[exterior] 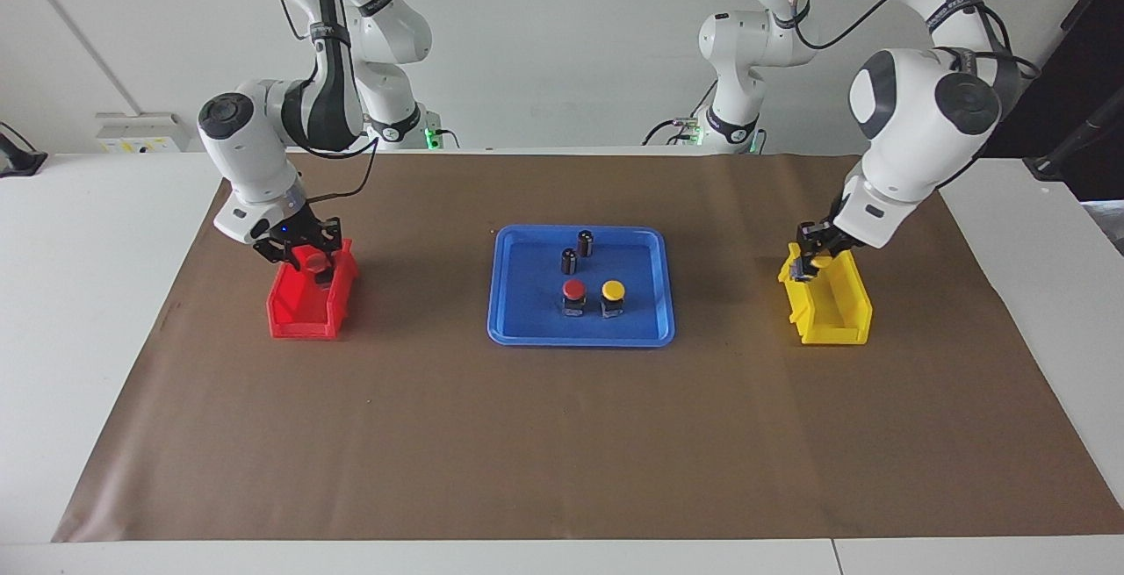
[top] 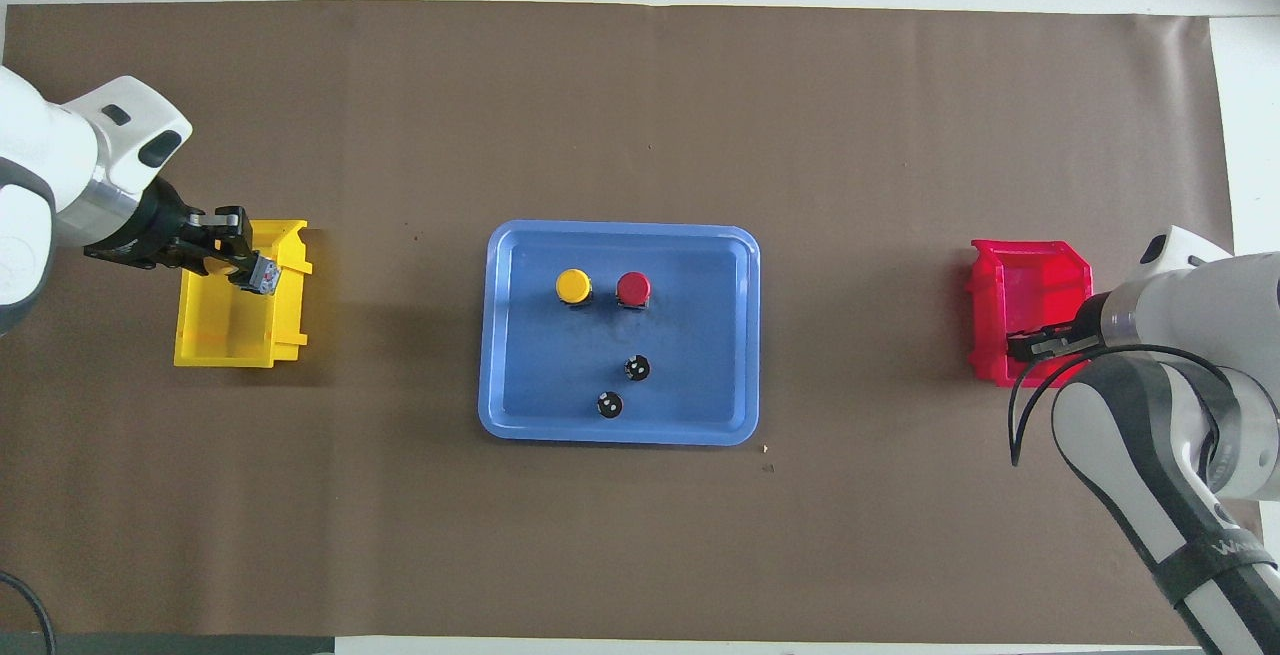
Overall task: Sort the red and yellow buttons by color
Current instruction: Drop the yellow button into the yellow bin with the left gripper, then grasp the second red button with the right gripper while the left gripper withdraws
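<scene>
1. Left claw (exterior: 809, 264), at the frame's right, grips a yellow-capped button (top: 262, 276) over the yellow bin (exterior: 841, 316).
2. Right claw (exterior: 303, 252), at the frame's left, is over the red bin (exterior: 299, 316); grip unclear.
3. At centre, the blue tray (exterior: 518, 329) holds a red button (exterior: 573, 291) and a yellow button (exterior: 613, 292).

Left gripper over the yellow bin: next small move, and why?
Probably lower the left gripper and let its button drop. It holds the button over the yellow bin, so only lowering and release remain there. The right gripper is over the red bin. One red button and one yellow button remain in the blue tray.
</scene>
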{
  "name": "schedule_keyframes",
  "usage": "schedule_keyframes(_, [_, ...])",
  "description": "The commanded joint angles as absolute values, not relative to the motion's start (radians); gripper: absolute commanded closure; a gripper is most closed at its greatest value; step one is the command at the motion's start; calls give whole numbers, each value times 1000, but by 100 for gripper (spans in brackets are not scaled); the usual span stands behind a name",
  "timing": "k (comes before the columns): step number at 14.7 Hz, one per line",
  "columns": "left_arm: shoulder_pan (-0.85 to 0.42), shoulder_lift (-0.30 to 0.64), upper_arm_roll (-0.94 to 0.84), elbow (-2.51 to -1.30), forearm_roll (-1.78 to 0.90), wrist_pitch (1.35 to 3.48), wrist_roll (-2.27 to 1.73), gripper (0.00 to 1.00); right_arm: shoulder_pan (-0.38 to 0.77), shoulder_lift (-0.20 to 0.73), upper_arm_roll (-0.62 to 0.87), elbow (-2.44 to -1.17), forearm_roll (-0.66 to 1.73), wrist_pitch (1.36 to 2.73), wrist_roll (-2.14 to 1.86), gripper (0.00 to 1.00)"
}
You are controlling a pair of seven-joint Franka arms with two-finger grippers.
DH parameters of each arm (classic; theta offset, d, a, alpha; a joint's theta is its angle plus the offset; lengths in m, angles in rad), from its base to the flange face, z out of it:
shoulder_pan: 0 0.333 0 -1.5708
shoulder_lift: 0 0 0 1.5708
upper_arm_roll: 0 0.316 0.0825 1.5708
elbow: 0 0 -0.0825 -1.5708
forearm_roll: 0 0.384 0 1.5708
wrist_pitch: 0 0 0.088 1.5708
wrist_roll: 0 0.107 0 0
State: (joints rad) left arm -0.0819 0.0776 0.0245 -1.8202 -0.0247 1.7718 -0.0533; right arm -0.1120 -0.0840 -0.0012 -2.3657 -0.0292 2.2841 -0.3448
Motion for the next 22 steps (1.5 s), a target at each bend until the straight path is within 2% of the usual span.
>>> schedule_keyframes(1, [-29,45,15,-1873,-34,1779,37,98,-127,-66,11,-2251,-41,2156,-368,37])
schedule_keyframes(4, [18,-24,15,-2030,-34,1897,84,98,-94,-9,21,-2024,-31,1938,-344,36])
schedule_keyframes(6, [18,-52,15,-2107,-34,1974,81,98,12,64,26,-1855,-25,1847,-208,21])
schedule_keyframes(8, [15,-54,14,-2155,-34,2032,71,98,165,103,26,-1758,-22,1854,16,19])
schedule_keyframes(10, [12,-49,14,-2201,-34,2101,67,98,301,190,26,-1625,1,1847,270,0])
schedule_keyframes(12, [6,-45,14,-2239,-34,2140,63,96,417,308,26,-1449,8,1829,415,0])
schedule_keyframes(15, [0,-48,12,-2283,-34,2175,51,94,535,409,26,-1410,-18,1865,589,0])
schedule_keyframes(16, [0,-48,12,-2283,-34,2178,48,88,552,417,28,-1422,-35,1917,612,0])
schedule_keyframes(17, [2,-46,12,-2281,-34,2178,51,70,563,420,28,-1451,-37,1948,627,0])
schedule_keyframes(18, [2,-46,12,-2278,-34,2178,51,43,580,422,28,-1477,-40,1971,638,2])
schedule_keyframes(20, [0,-35,12,-2232,-34,2157,48,33,581,428,28,-1521,-40,2012,638,5])
schedule_keyframes(22, [2,-31,12,-2140,-34,2053,43,33,587,433,28,-1564,-40,2065,641,9])
